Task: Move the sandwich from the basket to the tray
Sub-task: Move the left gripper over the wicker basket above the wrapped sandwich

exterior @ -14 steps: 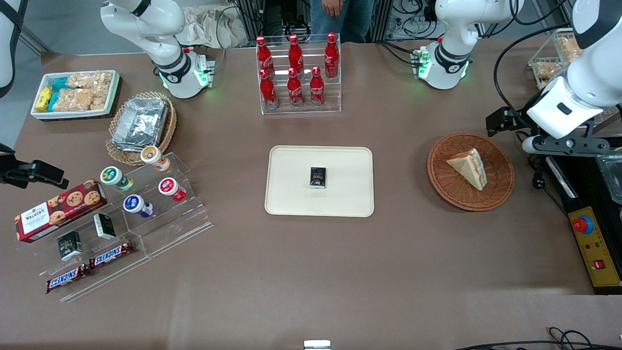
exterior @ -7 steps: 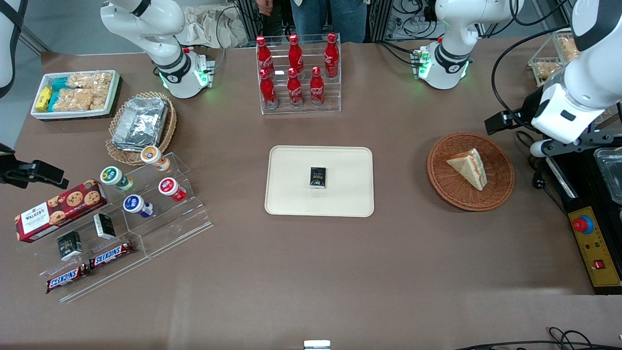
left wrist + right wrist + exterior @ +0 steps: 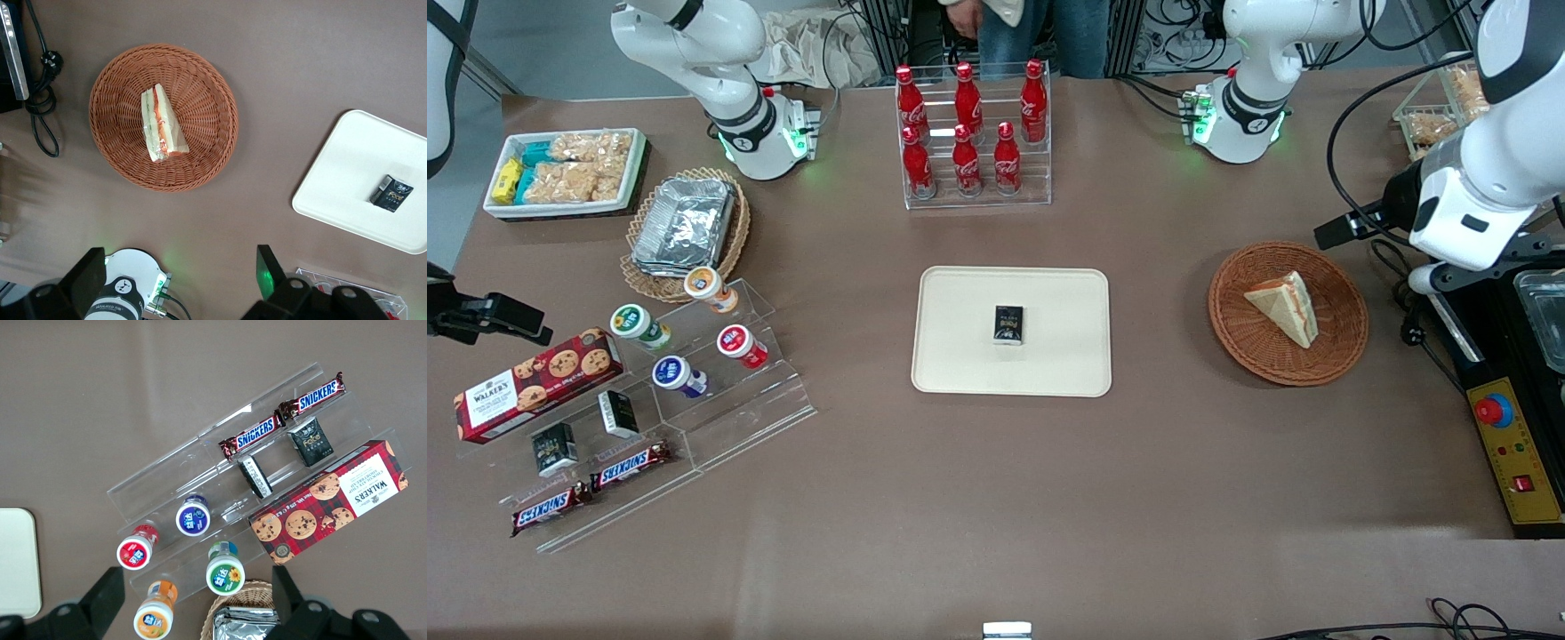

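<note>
Sandwich point(image 3: 1284, 307) lies in the reddish-brown basket point(image 3: 1343, 342), cut edge with pink and orange filling showing in my wrist view point(image 3: 160, 125); basket there point(image 3: 207, 140). Nothing touching it. My gripper point(image 3: 177, 283) is well apart from the sandwich, up over the working arm's end of the table just off the basket rim; from the front it sits at point(image 3: 1360, 227). Wrist view shows both finger bases spread wide with table and another arm's white base between them, so the claw is open and holding nothing. Sandwich and basket sit ahead of the fingers, not between them. Tray point(image 3: 960, 356) is on the table toward the parked arm's end from the basket, well apart from it, flat, with one small dark box point(image 3: 1009, 324) lying on its middle. Same tray point(image 3: 333, 180) and box point(image 3: 391, 193) visible from my wrist. Rack of red bottles point(image 3: 969, 133) stands farther from the front camera than the tray.
</note>
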Controlling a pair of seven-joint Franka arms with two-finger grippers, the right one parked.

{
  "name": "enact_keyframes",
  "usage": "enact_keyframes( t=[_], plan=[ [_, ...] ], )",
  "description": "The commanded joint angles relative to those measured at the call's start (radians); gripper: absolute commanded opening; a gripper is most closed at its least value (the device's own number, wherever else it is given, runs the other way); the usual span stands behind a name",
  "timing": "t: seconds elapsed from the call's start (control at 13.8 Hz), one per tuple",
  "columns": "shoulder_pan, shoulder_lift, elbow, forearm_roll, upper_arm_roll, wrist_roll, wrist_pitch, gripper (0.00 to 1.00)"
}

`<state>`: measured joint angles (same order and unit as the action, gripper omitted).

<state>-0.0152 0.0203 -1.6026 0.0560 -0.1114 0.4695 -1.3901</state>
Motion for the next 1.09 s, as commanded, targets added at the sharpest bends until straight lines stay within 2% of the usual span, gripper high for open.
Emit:
enact_keyframes(
  t=[0.0,0.29,0.58,0.8,1.02],
  plan=[
    [0.003,-0.016,-0.04,-0.007,0.001,0.034,-0.018,1.0],
    [0.006,-0.218,-0.346,-0.03,0.004,0.084,-0.211,1.0],
    [0.055,-0.324,-0.525,-0.025,0.01,0.107,-0.308,1.0],
    [0.055,-0.335,-0.568,-0.03,0.01,0.227,-0.334,1.0],
    [0.058,-0.33,-0.589,-0.036,0.012,0.244,-0.351,1.0]
  ],
)
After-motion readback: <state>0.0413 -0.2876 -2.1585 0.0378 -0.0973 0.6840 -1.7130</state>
